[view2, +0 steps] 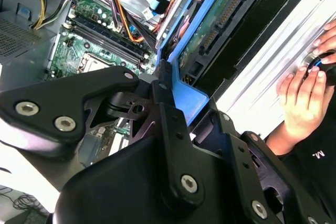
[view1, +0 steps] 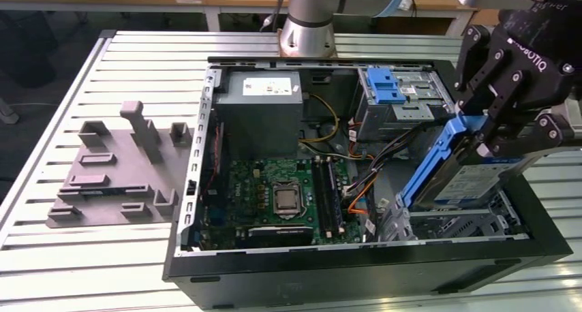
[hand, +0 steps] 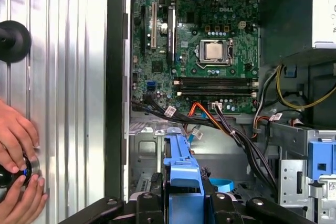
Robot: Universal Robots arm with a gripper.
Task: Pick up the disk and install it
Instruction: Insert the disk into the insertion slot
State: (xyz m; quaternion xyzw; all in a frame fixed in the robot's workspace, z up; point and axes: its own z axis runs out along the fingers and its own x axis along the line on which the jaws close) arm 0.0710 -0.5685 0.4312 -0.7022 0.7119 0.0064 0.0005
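One blue-bracketed silver disk (view1: 473, 176)

The flat silver disk in its blue plastic bracket (view1: 459, 169) is gripped, tilted, by the black hand (view1: 509, 131) at three o'clock, above the open black computer case (view1: 364, 271).

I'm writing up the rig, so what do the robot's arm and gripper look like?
The arm is a silver-grey cylinder. The gripper is matte black, built of angular linked plates joined by silver screws, with white lettering on its body.
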